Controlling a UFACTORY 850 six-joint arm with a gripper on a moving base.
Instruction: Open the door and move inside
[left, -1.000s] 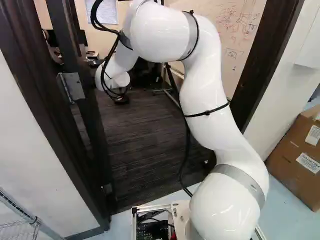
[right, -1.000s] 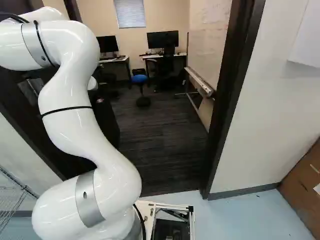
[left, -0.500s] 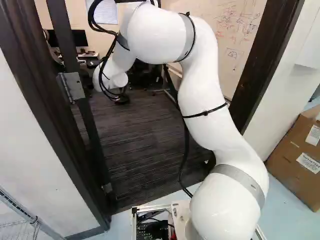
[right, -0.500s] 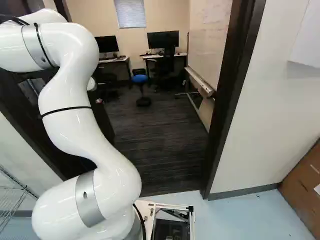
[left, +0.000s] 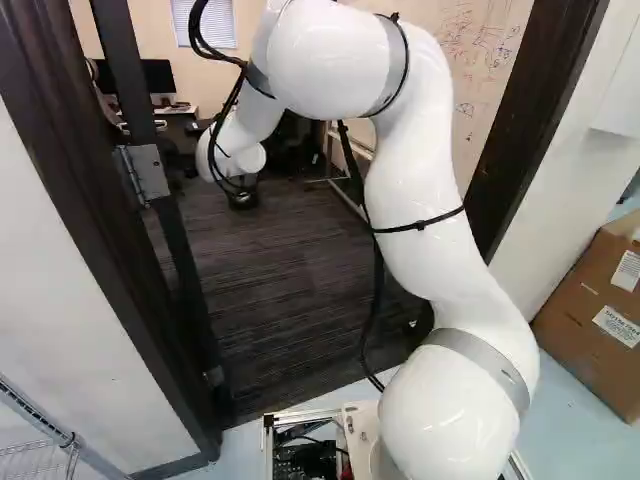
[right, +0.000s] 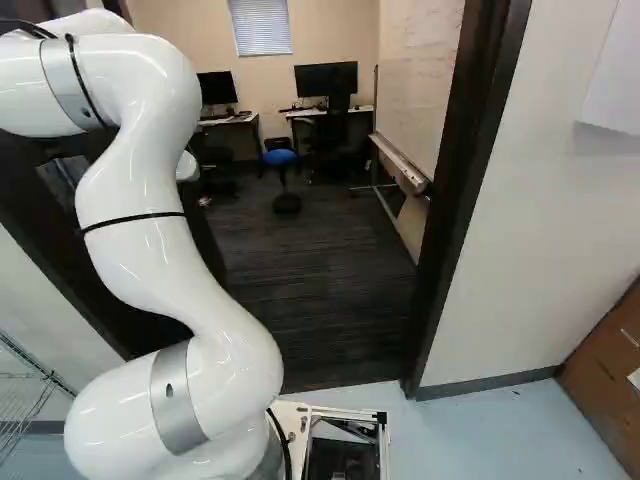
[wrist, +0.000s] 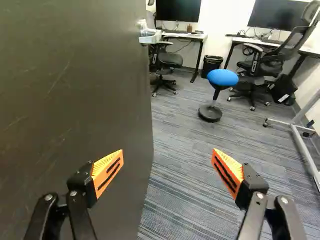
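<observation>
Dark-brown door (wrist: 75, 90) (open), spread-fingered tool (wrist: 167, 157) alongside

Both base views look down from behind the arm (left: 415, 180) through one doorway (right: 465, 200), while the wrist view looks closely past the door (wrist: 75, 100) toward the stool (wrist: 222, 77) the right one shares.

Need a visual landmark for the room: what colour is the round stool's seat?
Blue seat, plain; shows best in the wrist view.
</observation>
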